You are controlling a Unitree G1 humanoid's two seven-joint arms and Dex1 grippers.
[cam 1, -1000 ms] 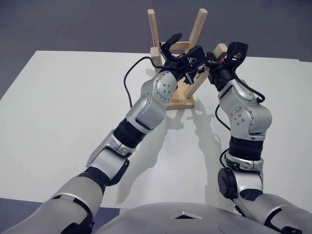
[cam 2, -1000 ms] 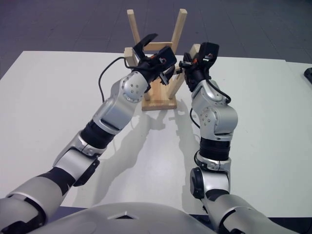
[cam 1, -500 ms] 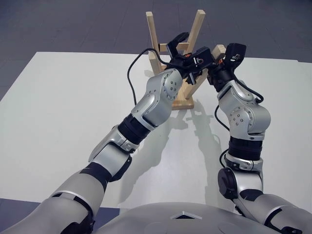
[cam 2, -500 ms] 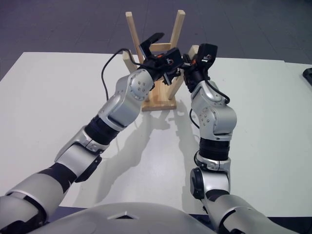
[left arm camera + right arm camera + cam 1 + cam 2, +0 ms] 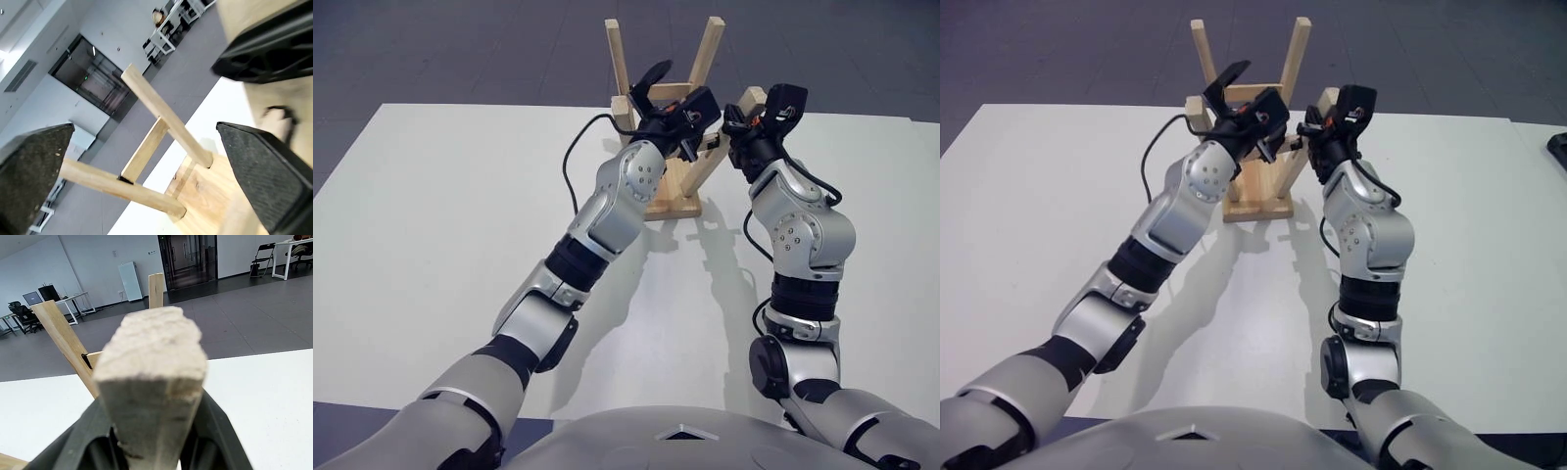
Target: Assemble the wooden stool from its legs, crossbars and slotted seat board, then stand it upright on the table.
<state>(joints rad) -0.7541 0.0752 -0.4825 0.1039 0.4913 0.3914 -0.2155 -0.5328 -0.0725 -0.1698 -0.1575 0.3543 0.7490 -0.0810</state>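
Observation:
The wooden stool stands upside down at the far middle of the table, its seat board [image 5: 674, 207] flat on the top and its legs [image 5: 709, 47] pointing up. My right gripper [image 5: 740, 119] is shut on the near right leg [image 5: 152, 357], close to its top end. My left gripper [image 5: 672, 90] is open beside it among the legs, level with the far crossbar [image 5: 145, 149]. Its wide-apart pads [image 5: 268, 172] frame the two far legs [image 5: 165, 117] without touching them. The left hand partly hides the near left leg.
The white table [image 5: 450, 215] has free room to the left, to the right and in front of the stool. Its far edge runs just behind the stool, with dark floor beyond. A black cable loops off the left wrist [image 5: 573, 157].
My left hand swung a little to the right and up, then came back left beside the crossbar, still open. The right gripper has kept its hold on the leg.

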